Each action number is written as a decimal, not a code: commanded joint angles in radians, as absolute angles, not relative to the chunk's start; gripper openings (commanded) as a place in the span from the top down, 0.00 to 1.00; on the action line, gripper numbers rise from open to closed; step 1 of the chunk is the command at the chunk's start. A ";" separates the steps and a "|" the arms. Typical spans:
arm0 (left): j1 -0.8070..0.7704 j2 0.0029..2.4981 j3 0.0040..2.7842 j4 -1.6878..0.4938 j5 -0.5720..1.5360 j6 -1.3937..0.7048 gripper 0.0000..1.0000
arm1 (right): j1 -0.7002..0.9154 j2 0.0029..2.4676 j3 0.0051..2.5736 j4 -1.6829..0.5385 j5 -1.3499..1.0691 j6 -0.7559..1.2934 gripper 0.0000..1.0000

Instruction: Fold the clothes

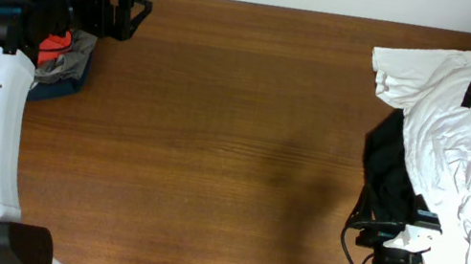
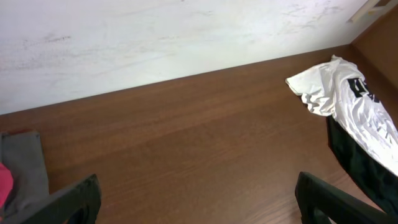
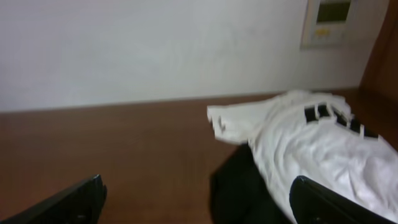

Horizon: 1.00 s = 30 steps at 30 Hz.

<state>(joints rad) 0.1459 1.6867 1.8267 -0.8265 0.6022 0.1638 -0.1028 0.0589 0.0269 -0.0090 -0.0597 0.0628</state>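
A white T-shirt (image 1: 467, 144) with black letters lies crumpled at the table's right side, over a black garment (image 1: 388, 178). The wrist views show both too: white T-shirt (image 2: 348, 99) (image 3: 311, 143), black garment (image 2: 360, 165) (image 3: 242, 186). A small pile with a red-orange garment (image 1: 56, 44), grey and blue cloth sits at the far left, partly under my left arm. My left gripper (image 1: 137, 19) (image 2: 202, 208) hangs open beside that pile, above bare wood. My right gripper (image 1: 391, 227) (image 3: 199, 208) is open at the near right, its fingers over the black garment's near end, holding nothing.
The brown wooden table (image 1: 232, 151) runs between the two piles. A white wall (image 2: 155, 37) stands along the far edge. Grey cloth (image 2: 25, 174) from the left pile shows at the left wrist view's edge. A wall panel (image 3: 333, 18) hangs at the far right.
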 commanded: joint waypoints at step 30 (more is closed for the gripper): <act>0.147 1.688 1.827 -0.825 0.606 0.170 0.01 | -0.099 0.004 0.006 -0.075 -0.033 0.060 0.01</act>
